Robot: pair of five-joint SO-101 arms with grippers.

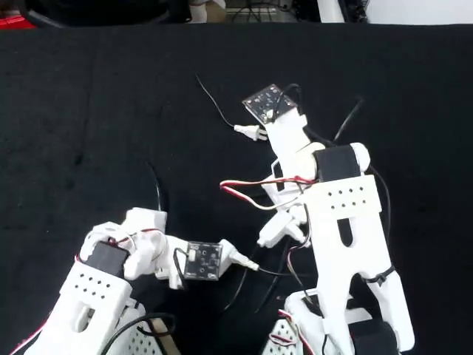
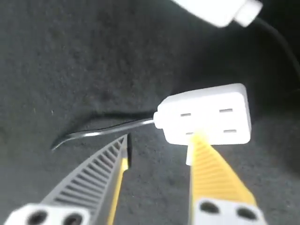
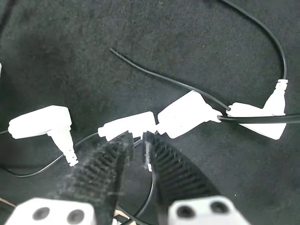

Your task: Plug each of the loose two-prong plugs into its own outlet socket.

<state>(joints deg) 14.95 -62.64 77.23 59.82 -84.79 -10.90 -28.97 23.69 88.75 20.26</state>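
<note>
Apparently the left gripper [image 2: 161, 137] stands released, with the outlet block [image 2: 204, 115] right at one finger, probably to steady it for plugging. The right gripper [image 3: 136, 137] does not grasp the white plug [image 3: 126, 125] just in front of it.

White body [image 2: 213, 10] cut by edge, blurred; we can't name it. Yellow finger [image 2: 211, 168] of left gripper [image 2: 161, 139] hides outlet socket [image 2: 206, 115] rim. We can't see plug [image 3: 127, 125] prongs.
</note>
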